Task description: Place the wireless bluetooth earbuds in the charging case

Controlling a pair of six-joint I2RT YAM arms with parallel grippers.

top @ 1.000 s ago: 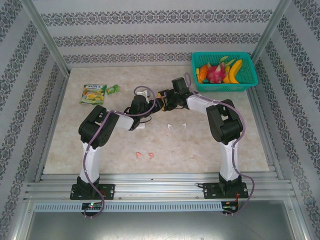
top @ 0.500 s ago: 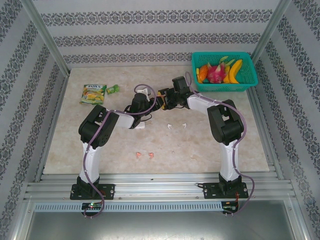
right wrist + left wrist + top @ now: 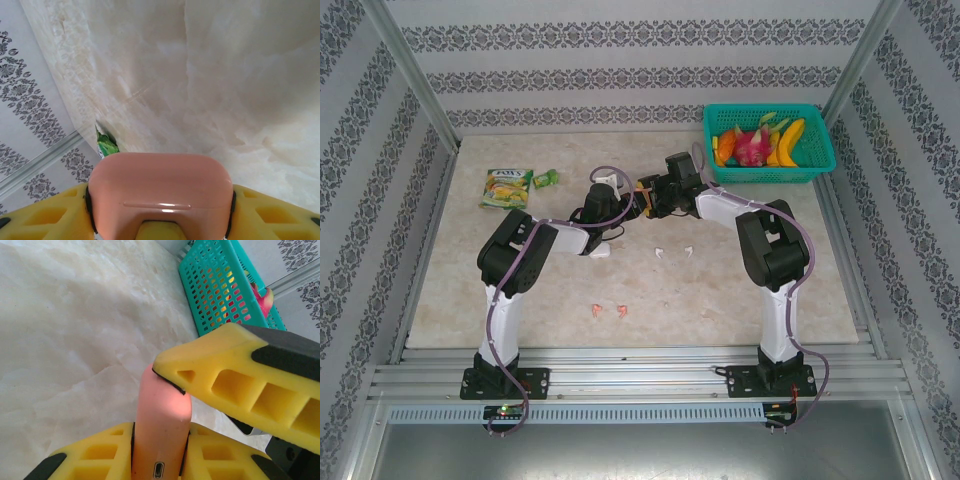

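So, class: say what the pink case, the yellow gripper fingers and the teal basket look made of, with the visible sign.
Pink case: smooth glossy plastic, judging by the bright highlight line. Yellow fingers: matte plastic, possibly printed, with open hollow cells. Teal basket: rigid plastic lattice, probably moulded.

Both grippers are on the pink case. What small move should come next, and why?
Probably let go with the right gripper, to free it for opening the lid, while the left gripper holds the port end: the pink case looks shut, and the earbuds lie loose on the table.
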